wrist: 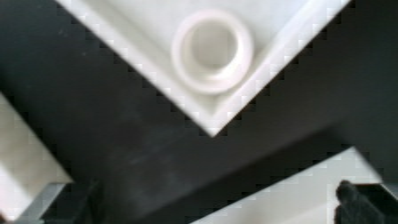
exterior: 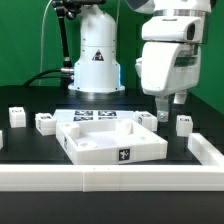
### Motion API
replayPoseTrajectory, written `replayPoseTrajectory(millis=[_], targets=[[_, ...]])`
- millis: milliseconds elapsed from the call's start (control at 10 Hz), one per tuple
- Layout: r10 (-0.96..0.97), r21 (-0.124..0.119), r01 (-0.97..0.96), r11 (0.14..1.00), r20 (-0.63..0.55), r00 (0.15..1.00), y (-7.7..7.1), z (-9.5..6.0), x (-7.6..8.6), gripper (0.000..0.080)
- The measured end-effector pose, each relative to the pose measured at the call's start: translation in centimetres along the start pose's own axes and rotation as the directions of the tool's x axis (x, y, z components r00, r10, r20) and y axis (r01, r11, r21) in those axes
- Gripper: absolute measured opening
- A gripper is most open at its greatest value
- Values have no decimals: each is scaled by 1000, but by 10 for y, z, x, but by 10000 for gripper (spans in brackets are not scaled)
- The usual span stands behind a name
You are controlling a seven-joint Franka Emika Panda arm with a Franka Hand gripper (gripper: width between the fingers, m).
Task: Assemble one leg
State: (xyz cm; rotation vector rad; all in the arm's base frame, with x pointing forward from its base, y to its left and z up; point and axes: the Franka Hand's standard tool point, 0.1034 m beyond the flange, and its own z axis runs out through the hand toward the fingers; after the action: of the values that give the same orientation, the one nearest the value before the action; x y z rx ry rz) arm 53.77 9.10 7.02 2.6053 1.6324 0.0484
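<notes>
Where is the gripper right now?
On the exterior view's right, the gripper hovers open above the table, just beside a corner of the white panel and near that view's rightmost leg.

- Panel [exterior: 110,143] is sitting mid-table, marker board [exterior: 95,116] lying just behind it.
- One leg [exterior: 44,122] is standing on the exterior view's left of it, another leg [exterior: 184,124] on the right.
- Gripper [exterior: 167,103] is hanging over a corner of the panel.

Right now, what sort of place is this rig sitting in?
Probably a robotics lab bench: a black tabletop fenced by white rails, small white plastic posts with fiducial tags, and a thin flat white marker board in front of the white robot arm base.
</notes>
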Motion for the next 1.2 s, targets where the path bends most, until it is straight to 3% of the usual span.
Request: replayPoseTrajectory(millis=[200,400,800,900,1000,1200], targets=[[-181,36,179,983,50,982,-10,2,-25,650],[-256,67,251,966,82,963,-7,2,-62,650],[-254,63,249,966,81,964,-7,4,-63,650],[-366,44,364,930,60,928,-11,7,-67,650],[-442,50,440,897,51,895,-23,9,-80,650],[-590,84,586,806,39,807,-32,10,-106,650]])
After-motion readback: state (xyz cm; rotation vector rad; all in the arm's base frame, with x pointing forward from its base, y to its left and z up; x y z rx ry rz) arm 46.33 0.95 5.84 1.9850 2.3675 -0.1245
